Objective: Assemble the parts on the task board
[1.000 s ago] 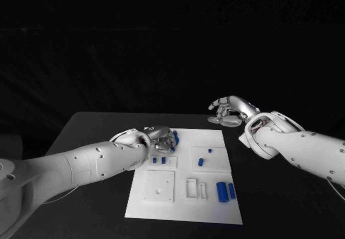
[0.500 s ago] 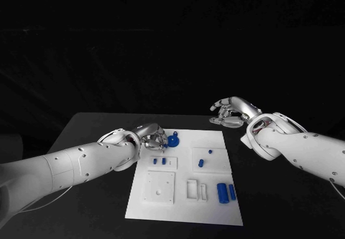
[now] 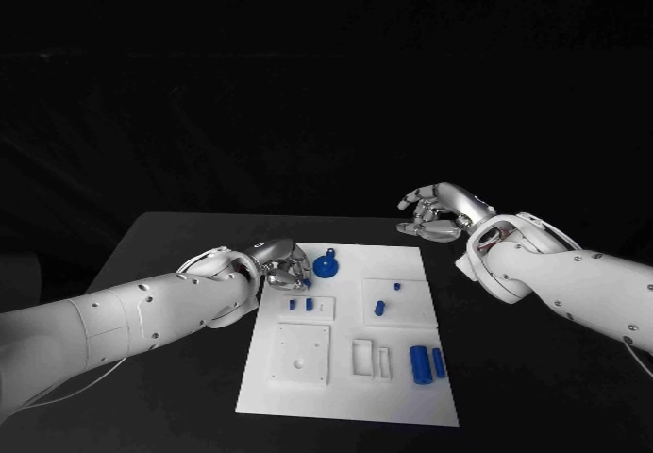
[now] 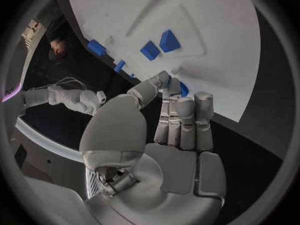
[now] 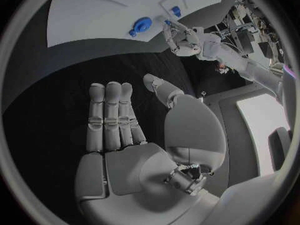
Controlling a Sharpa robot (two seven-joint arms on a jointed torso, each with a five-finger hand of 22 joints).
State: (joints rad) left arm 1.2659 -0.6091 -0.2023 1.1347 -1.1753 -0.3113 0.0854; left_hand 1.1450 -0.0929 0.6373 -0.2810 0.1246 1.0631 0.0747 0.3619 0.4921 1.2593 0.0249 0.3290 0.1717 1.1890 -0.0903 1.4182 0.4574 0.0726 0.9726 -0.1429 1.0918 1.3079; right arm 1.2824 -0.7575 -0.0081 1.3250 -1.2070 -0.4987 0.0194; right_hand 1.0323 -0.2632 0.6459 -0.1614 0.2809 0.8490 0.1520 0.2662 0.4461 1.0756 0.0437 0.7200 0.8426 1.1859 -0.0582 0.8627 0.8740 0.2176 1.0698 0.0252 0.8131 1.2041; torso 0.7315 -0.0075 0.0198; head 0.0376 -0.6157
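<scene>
Left arm reaches in low across the table (image 3: 163,236), its left hand (image 3: 282,263) sitting at the task board's (image 3: 347,392) far left corner. Fingers are curled in tight together, thumb folded toward them; the left wrist view shows a bit of blue right at the fingertips (image 4: 167,82), but whether anything is actually pinched there I cannot tell. Just beside that hand, on the board's far edge, lies the blue gear (image 3: 326,264), round and flat, a small stub pointing toward the far edge. Right hand (image 3: 438,213) hangs in the air beyond the board's far right corner, well apart from every part, fingers loosely bent and spread, nothing in them. Near the board's right edge, two blue cylinders (image 3: 426,363) lie side by side, long axes running from near edge to far edge.
</scene>
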